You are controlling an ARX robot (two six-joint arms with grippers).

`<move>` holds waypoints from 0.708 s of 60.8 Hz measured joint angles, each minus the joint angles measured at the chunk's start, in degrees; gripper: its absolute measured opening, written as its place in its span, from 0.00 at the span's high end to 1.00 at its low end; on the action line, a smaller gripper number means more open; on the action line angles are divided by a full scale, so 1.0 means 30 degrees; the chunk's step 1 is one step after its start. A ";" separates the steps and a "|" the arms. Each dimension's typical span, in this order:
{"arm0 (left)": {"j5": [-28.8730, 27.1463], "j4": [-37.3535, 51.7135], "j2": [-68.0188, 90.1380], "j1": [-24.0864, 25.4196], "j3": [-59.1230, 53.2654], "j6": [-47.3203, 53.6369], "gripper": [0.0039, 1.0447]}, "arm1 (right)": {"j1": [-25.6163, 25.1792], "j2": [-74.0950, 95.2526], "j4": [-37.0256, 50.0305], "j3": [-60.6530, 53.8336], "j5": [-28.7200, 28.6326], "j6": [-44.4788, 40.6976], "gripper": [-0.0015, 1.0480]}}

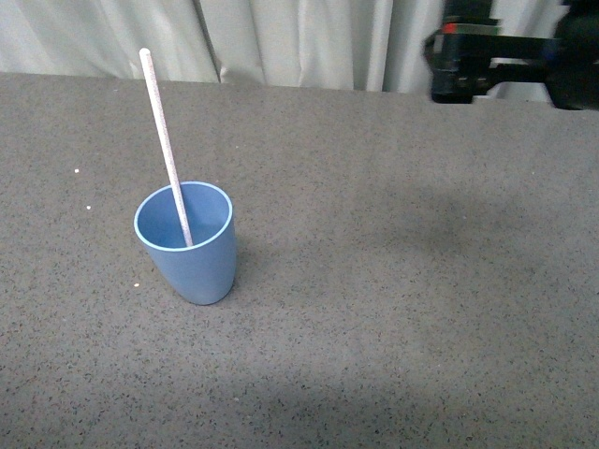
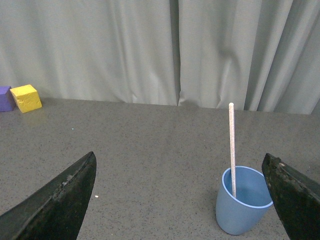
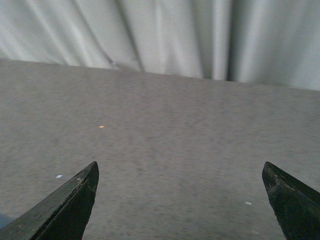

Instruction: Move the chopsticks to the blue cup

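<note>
The blue cup stands upright on the grey table, left of centre in the front view. The chopstick, a pale stick, stands inside it and leans toward the back left, reaching well above the rim. The left wrist view shows the cup and the chopstick in it, close to one finger of my open, empty left gripper. My right gripper is open and empty over bare table. Part of the right arm shows at the back right in the front view.
A yellow block and a purple block sit by the curtain at the table's far edge in the left wrist view. A pale curtain hangs behind the table. A few white specks lie on the tabletop.
</note>
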 joint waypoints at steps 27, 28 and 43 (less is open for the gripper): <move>-0.0007 0.0000 0.0000 0.0000 0.0000 -0.0007 0.06 | -0.3016 -0.6011 0.8386 -0.8801 0.3315 -0.2331 0.87; -0.0015 0.0000 0.0000 0.0000 0.0000 -0.0007 0.06 | -0.3060 -0.6178 0.8327 -0.8918 0.3286 -0.2331 0.89; -0.0007 0.0000 0.0000 0.0000 0.0000 -0.0007 0.06 | -0.3963 -0.9923 0.6572 -1.0914 0.2448 -0.2397 0.99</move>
